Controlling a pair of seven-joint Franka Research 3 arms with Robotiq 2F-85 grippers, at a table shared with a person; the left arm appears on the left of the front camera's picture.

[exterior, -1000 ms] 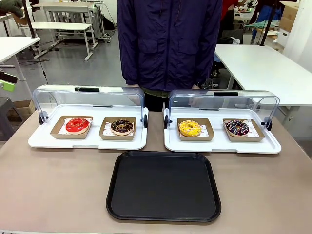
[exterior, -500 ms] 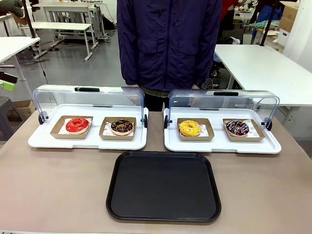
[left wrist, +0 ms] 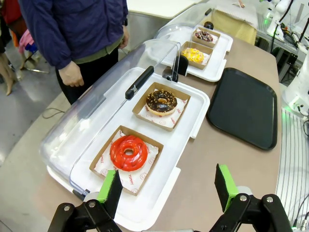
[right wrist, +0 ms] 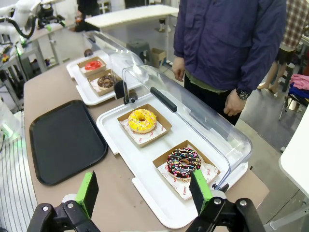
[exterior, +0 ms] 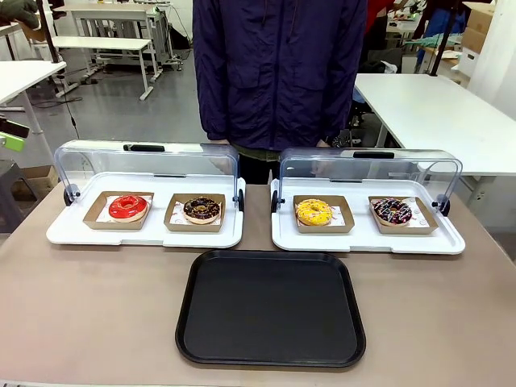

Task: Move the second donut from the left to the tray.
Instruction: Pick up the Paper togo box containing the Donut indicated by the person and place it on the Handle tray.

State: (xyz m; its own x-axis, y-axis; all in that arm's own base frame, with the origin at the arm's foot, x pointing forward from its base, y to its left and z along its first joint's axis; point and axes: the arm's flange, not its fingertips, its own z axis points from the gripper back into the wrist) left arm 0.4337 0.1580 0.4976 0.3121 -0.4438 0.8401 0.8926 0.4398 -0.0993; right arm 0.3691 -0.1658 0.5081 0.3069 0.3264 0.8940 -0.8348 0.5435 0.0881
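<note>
Both the left end effector (left wrist: 168, 181) and right end effector (right wrist: 144, 186) have fingers wide apart, gripping nothing. I see the chocolate-glazed ring donut with tan sprinkles (exterior: 201, 210) in its brown cardboard square (exterior: 173, 222) on the left white display tray (exterior: 145, 239), clear lid (exterior: 145, 168) raised. Large black plastic tray (exterior: 270, 310) sits just before it, brown tabletop (exterior: 97, 306) open either side.

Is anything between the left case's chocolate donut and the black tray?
Nothing visible. The clear lid is swung back behind the chocolate-glazed ring donut; only the white display tray's low rim lies before the black plastic tray.
</note>
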